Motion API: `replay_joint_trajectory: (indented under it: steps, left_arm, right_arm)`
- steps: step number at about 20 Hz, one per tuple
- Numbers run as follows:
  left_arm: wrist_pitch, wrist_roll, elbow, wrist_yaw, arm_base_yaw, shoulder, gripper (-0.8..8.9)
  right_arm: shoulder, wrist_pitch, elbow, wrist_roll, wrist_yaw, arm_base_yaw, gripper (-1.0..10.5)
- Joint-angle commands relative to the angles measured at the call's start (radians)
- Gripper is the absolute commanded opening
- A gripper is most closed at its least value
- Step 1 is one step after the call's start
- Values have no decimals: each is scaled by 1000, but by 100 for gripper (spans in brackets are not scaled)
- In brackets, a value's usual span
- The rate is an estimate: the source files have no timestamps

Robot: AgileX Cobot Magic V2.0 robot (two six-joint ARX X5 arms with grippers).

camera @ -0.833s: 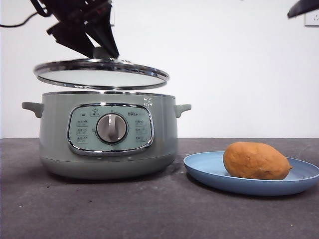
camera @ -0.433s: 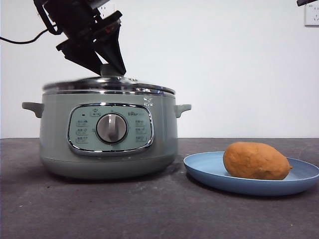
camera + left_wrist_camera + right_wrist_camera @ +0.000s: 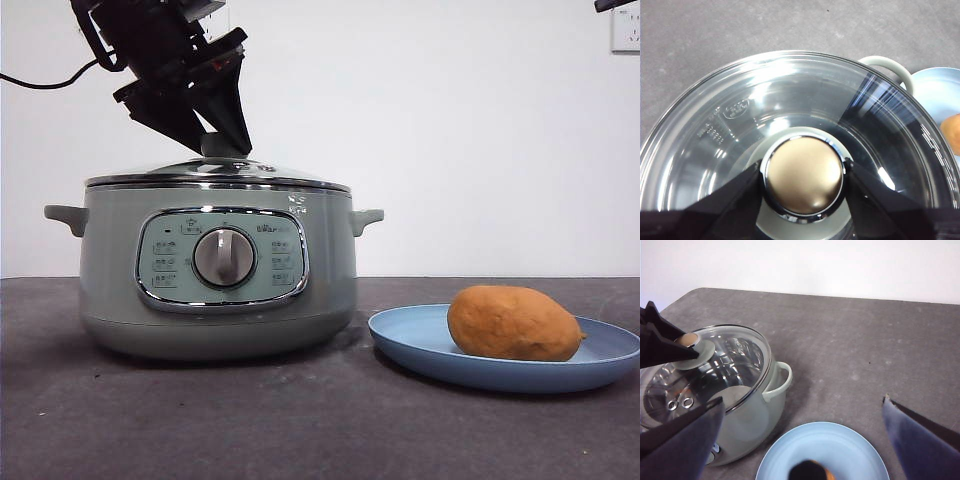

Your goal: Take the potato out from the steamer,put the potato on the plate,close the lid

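Note:
The glass lid (image 3: 215, 175) sits level on the rim of the sage-green steamer (image 3: 220, 270). My left gripper (image 3: 804, 175) is shut on the lid's knob (image 3: 222, 143), a jaw on each side, and comes down from the upper left in the front view. To the right of the pot, the orange-brown potato (image 3: 513, 322) lies on the light-blue plate (image 3: 420, 340). High above the plate hangs my right gripper (image 3: 802, 400), open and holding nothing. It shows in the front view only as a black tip (image 3: 615, 4) at the top right corner.
The steamer's side handle (image 3: 887, 67) points toward the plate (image 3: 935, 90), with a small gap of dark grey tabletop between them. A black cable (image 3: 40, 80) trails from the left arm. A white wall stands behind the table.
The lid, held tilted above the pot a second ago, has come down with my left gripper and now rests on the steamer's rim. The right arm's tip has drawn further out of the top corner.

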Motion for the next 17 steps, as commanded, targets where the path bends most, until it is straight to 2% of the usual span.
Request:
replay_joint_trajectory:
  steps: [1, 2, 3, 10, 14, 17]
  left_arm:
    - [-19, -7, -5, -5, 0, 21, 421]
    - [-18, -7, -5, -3, 0, 21, 574]
    - [-19, -7, -5, -4, 0, 21, 597]
    - [-17, -7, -3, -5, 0, -16, 597]
    - [-48, -8, -3, -5, 0, -117, 597]
    - [-154, -8, -3, 8, 0, -235, 596]
  right_arm:
    - [-2, 4, 3, 13, -2, 2, 661]
    - [-2, 3, 4, 13, -2, 2, 661]
    - [-2, 3, 3, 13, -2, 2, 661]
    - [-2, -34, 4, 13, -13, 2, 661]
    - [-1, -69, 4, 14, -86, 2, 661]
    - [-2, -134, 5, 20, -182, 3, 658]
